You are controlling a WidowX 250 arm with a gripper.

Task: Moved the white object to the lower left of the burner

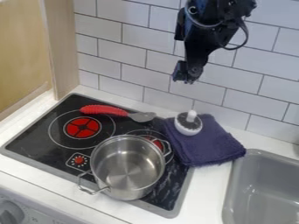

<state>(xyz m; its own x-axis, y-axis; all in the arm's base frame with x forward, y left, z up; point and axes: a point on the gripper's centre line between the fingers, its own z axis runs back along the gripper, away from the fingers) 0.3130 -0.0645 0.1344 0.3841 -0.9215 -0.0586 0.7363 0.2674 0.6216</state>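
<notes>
The white object [189, 127] is perched on the purple cloth [217, 146]; its upright knob [191, 114] is best gripped from above. Whether the gripper [186, 77] is wide or narrow can't be told.

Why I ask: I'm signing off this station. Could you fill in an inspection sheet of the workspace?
Surface: black stove; pale streaks at lower right, smears or reflections unclear.
Job's things: white object on purple cloth, right of the left burner.
Clutter: metal pot partly over the right burner; red-handled utensil towards the stove's back.
Gripper: hangs above the work.
Cables: one loop beside the arm, clear of the stove.
Surroundings: tiled wall behind, grey sink right, wooden panel left.
</notes>
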